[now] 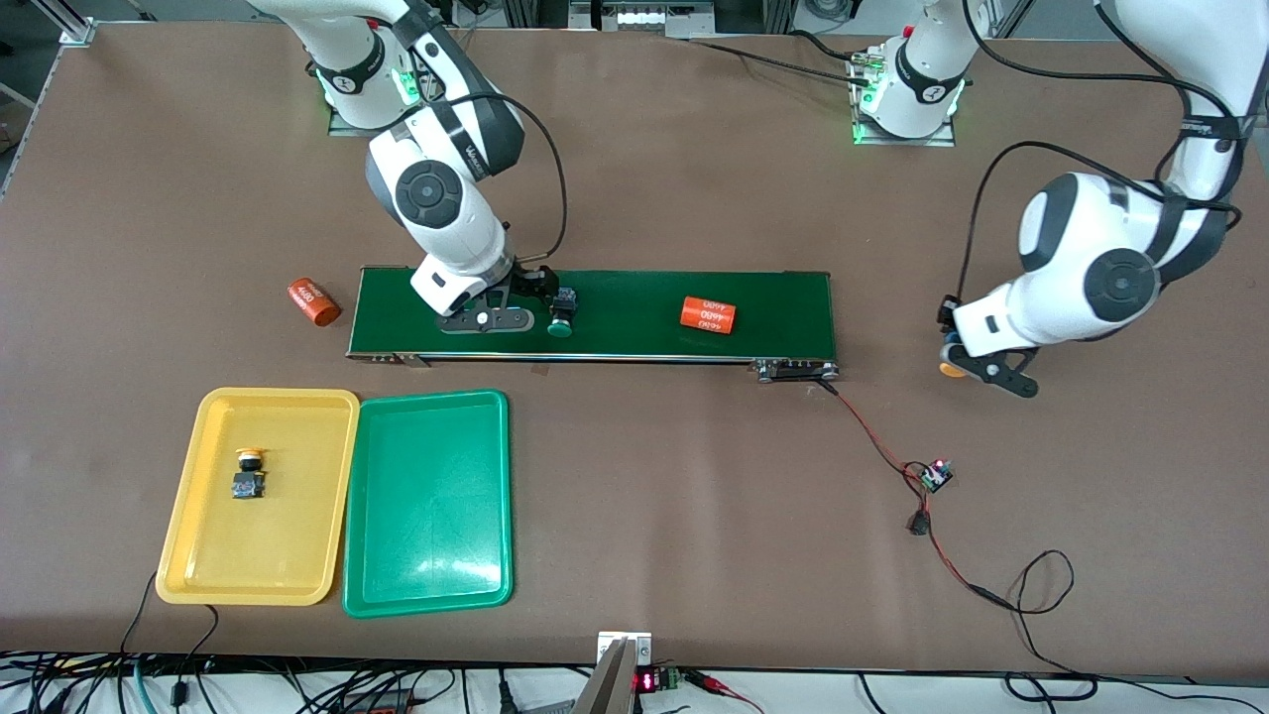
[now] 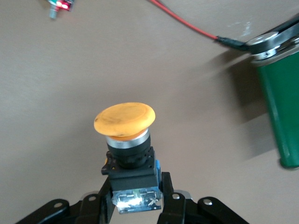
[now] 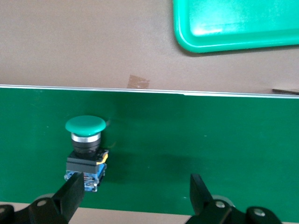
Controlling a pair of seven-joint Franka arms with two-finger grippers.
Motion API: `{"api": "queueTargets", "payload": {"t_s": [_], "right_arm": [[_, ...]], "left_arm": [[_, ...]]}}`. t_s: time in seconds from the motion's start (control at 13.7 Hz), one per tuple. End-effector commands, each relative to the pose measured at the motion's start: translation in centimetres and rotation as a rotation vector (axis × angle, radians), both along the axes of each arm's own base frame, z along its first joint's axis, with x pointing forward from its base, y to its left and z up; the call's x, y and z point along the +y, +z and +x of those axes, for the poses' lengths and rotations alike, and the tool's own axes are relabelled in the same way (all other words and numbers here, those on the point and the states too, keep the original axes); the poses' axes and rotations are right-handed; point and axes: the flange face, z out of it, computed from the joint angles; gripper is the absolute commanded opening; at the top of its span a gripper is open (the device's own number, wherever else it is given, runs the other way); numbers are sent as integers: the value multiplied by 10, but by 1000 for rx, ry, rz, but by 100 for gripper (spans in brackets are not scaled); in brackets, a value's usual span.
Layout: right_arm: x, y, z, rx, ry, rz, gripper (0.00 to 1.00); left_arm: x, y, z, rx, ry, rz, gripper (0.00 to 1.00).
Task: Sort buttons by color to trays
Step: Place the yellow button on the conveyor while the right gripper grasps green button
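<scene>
My left gripper (image 1: 962, 357) hangs over bare table off the belt's end, at the left arm's end of the table, shut on the black-blue body of a yellow button (image 2: 124, 119) whose cap (image 1: 952, 370) points away from the fingers. My right gripper (image 3: 135, 193) is low over the dark-green belt (image 1: 634, 297) and stands open. A green button (image 3: 85, 140) lies on the belt just off one fingertip (image 3: 70, 196), not between the fingers. A second yellow button (image 1: 249, 474) lies in the yellow tray (image 1: 198, 555). The green tray (image 1: 428, 585) beside it holds nothing.
One orange cylinder (image 1: 708, 315) lies on the belt toward the left arm's end, and another (image 1: 313, 302) lies on the table off the belt's other end. A red wire leads from the belt's motor end to a small circuit board (image 1: 937, 474).
</scene>
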Motion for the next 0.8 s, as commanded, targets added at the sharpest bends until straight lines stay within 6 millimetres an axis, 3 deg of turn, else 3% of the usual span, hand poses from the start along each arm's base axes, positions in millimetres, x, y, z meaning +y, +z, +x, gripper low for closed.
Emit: {"api": "queueTargets", "payload": {"t_s": [0.0,0.22,0.51,0.73], "right_arm": [[7,-6,5,1,-35,-14,100],[10,-14,3,13,-51,-19,100],[14,-14,8,12,-81,-16,100],[14,-17,9,18,-87,-17,100]], "left_arm": [[-12,7,-7,21,38,9,0],[-17,6,-9,38,67,-17,0],[-52,-6,-18,70,136,-39,0],[-59,-14,-19,89,167,-43,0]]}}
